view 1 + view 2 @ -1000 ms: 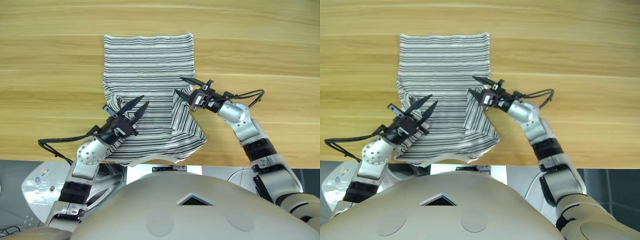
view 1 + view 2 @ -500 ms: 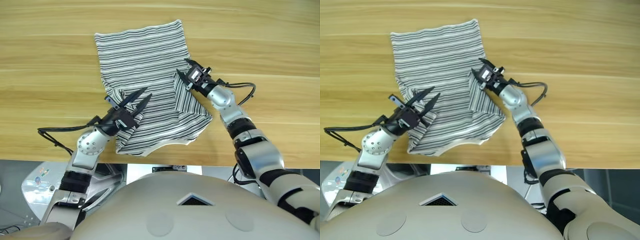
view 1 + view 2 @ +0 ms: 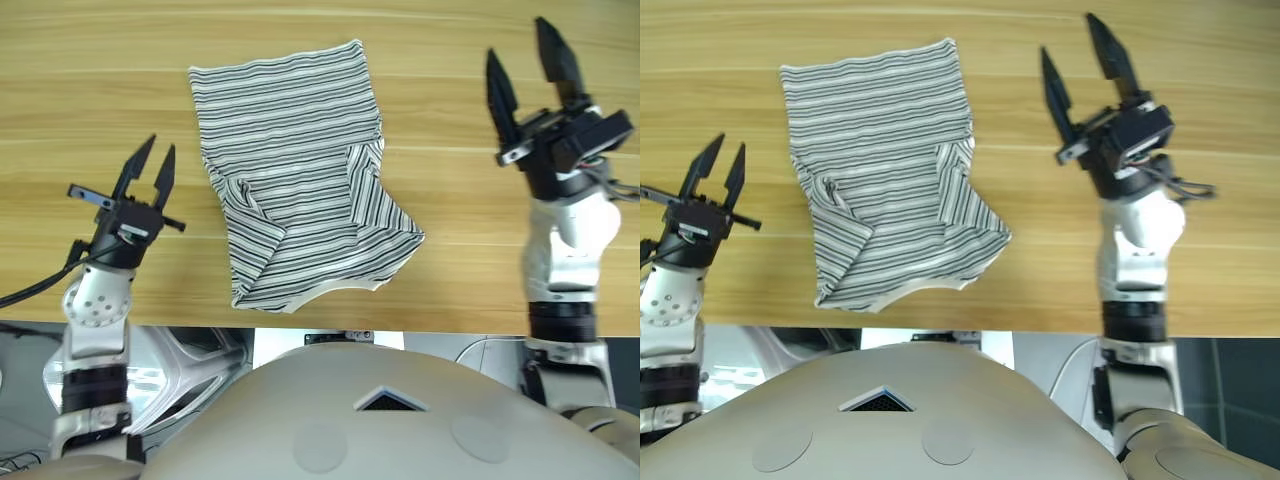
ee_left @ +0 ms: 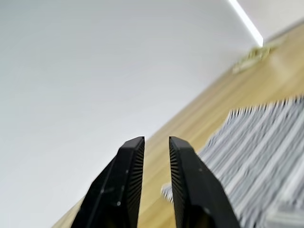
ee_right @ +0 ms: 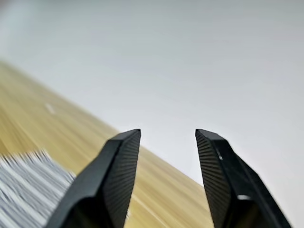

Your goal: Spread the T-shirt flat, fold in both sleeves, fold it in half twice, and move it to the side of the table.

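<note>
The striped T-shirt (image 3: 300,180) lies on the wooden table (image 3: 100,60), long axis running away from the robot, between two empty grippers: the left gripper (image 3: 160,146), slightly parted, stands nearer it than the wide-spread right gripper (image 3: 517,40).

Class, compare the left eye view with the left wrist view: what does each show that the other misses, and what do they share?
The left eye view adds the whole striped T-shirt, its sleeves folded in, and the open right gripper off to its right. The left wrist view adds the white wall beyond the table and the ridged pads close up. Shared: the open left gripper, part of the T-shirt, the wooden table.
</note>
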You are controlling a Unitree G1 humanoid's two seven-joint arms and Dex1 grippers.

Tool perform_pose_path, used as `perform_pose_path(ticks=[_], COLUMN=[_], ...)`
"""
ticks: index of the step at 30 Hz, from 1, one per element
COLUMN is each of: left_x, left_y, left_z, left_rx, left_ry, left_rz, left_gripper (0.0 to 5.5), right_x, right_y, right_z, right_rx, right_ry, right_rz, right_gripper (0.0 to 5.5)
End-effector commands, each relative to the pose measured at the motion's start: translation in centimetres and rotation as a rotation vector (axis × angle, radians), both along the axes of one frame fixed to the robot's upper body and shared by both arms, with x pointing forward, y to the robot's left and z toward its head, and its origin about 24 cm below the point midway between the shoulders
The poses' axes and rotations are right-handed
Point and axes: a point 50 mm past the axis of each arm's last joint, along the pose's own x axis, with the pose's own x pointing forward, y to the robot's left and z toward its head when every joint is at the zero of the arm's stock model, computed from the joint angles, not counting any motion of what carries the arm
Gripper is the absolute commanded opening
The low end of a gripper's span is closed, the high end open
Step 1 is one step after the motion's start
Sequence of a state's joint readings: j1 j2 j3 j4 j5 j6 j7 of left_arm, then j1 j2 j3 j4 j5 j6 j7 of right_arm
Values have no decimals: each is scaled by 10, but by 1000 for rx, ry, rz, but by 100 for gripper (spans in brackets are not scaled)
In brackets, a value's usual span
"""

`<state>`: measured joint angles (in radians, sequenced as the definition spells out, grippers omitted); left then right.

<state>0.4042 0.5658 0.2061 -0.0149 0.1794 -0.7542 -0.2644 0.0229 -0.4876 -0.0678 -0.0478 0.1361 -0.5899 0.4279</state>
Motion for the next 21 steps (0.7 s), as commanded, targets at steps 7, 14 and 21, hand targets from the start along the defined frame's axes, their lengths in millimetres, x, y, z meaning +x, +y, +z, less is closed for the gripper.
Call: perform_pose_path(ticks=[7,14,21], left_x=[-76,-90,-82], left_y=[-23,-38,-39], left_z=[-49,-31,-41], left_rx=[561,568,561], left_ry=[600,642,660], left_rz=[-397,-578,-576], left_gripper=[97,97,97], right_x=[-60,-78,-67], right_y=[-93,-67,-58], right_z=[-77,-81,-83], right_rx=[-1038,-1059,-1062], right_ry=[252,259,254], right_rz=[-83,199,292], right_gripper=[213,213,213])
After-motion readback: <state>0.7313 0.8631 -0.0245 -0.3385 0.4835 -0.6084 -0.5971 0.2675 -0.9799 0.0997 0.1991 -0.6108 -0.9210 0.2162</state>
